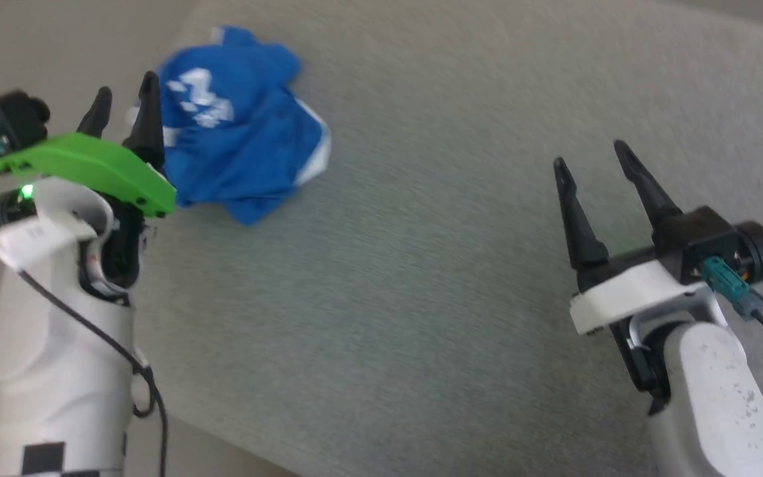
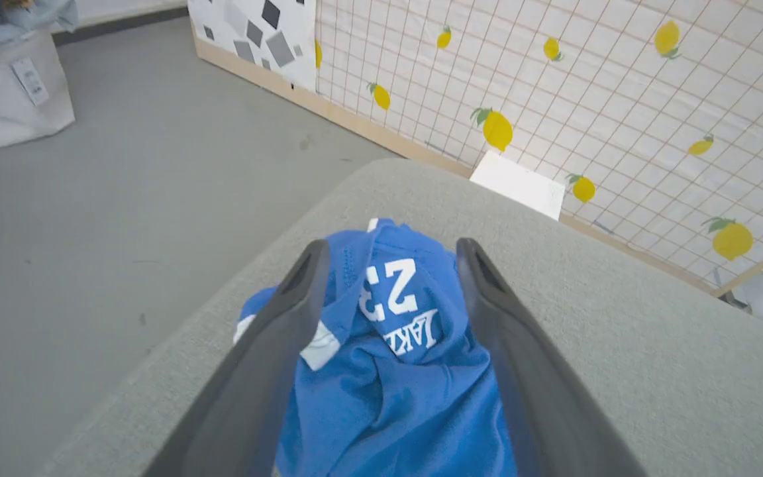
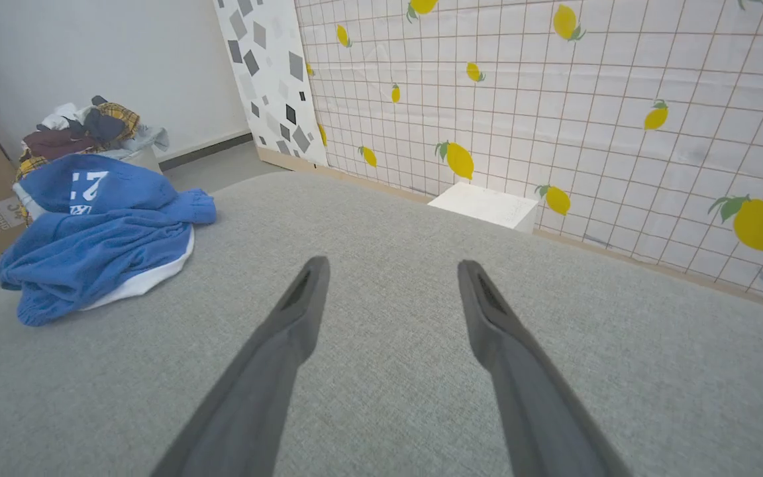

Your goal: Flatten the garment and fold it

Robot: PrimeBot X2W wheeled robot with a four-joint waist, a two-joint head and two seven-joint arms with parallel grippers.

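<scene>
The garment (image 1: 236,132) is bright blue with white print, lying crumpled in a heap near the far left corner of the grey padded table (image 1: 454,298). My left gripper (image 1: 123,106) hovers open just left of the heap; in the left wrist view the garment (image 2: 388,344) shows between its spread fingers (image 2: 275,344), "23" print facing up. My right gripper (image 1: 590,162) is open over bare table at the right, far from the cloth. In the right wrist view the garment (image 3: 97,232) lies off to the left of my right gripper (image 3: 388,271).
The table's left edge runs close beside the heap, with grey floor (image 2: 123,165) beyond. A basket of mixed clothes (image 3: 83,132) stands on the floor past the garment. A lemon-print grid panel (image 3: 554,112) and a small white box (image 3: 487,202) sit behind the table.
</scene>
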